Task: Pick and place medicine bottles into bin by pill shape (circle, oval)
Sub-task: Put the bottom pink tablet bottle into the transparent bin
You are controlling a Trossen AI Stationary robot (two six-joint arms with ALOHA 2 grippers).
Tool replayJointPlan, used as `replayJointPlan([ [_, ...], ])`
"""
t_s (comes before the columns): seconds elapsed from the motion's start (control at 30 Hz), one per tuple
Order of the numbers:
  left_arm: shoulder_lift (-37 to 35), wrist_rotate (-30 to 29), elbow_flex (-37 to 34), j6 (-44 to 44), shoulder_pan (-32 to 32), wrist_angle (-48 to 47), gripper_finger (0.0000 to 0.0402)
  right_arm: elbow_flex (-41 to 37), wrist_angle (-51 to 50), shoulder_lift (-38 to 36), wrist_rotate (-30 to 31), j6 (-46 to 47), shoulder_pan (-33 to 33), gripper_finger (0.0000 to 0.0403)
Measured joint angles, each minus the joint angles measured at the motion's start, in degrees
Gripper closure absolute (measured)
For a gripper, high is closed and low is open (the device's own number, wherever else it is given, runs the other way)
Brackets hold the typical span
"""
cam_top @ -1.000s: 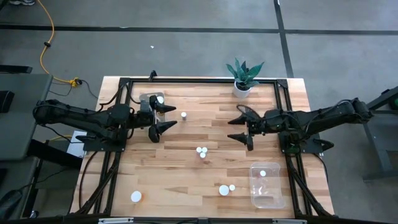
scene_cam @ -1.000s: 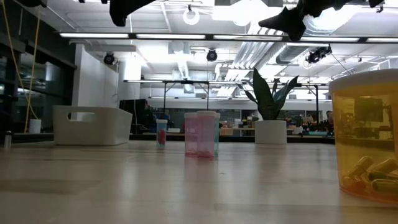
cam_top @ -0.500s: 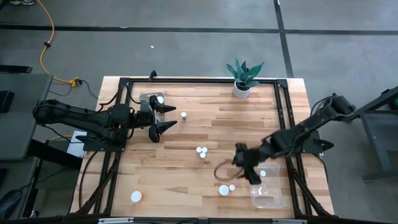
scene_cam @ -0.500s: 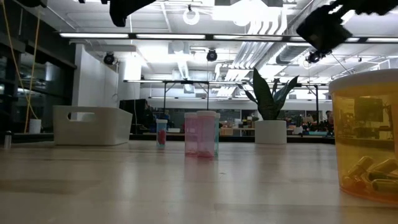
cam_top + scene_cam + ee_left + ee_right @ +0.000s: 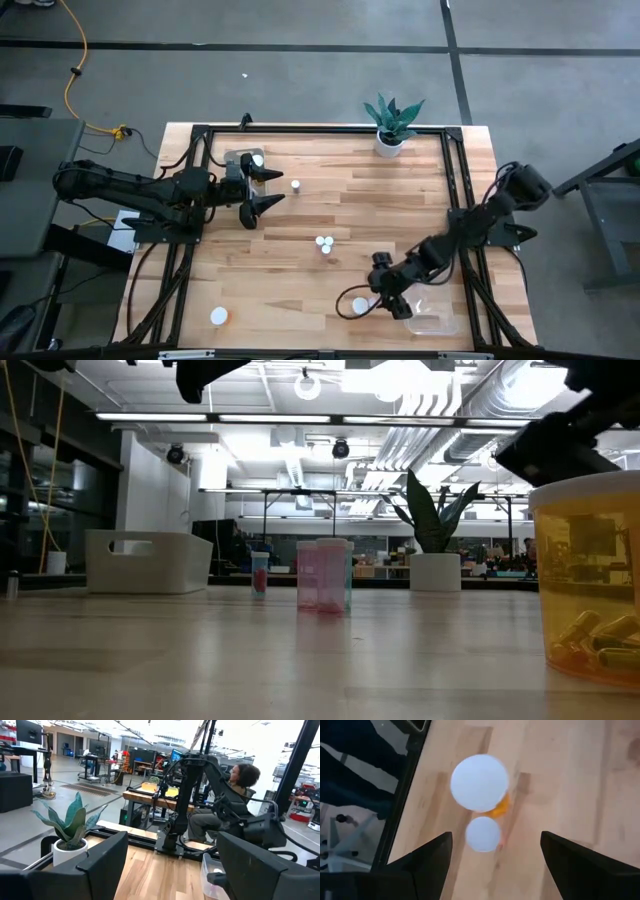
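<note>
Two white-capped medicine bottles stand close together near the table's front edge, a large one (image 5: 480,782) with an orange body and a small one (image 5: 483,834). My right gripper (image 5: 366,303) hangs open just above them, tipped downward, one finger on each side and touching neither. More bottles stand upright at mid-table (image 5: 325,243), farther back (image 5: 295,185) and at the front left (image 5: 218,316). My left gripper (image 5: 275,190) waits open and level over the table's left half.
A clear bin (image 5: 438,320) sits at the front right, right beside my right arm. A second bin (image 5: 240,163) holding a capped bottle lies under my left gripper. A potted plant (image 5: 388,140) stands at the far edge. A person sits beyond the table (image 5: 240,775).
My right gripper has swung from mid-table toward the near edge, come down and tipped from level to pointing steeply down. It now hangs over the two front bottles. Its fingers have stayed open, and no bottle has moved.
</note>
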Motion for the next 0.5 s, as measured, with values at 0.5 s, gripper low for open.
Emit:
replayJointPlan([
  [0.5, 0.00, -1.07, 0.00, 0.00, 0.00, -0.44, 0.0108, 0.00, 3.18, 3.74, 1.88, 0.69, 1.98, 0.0107],
])
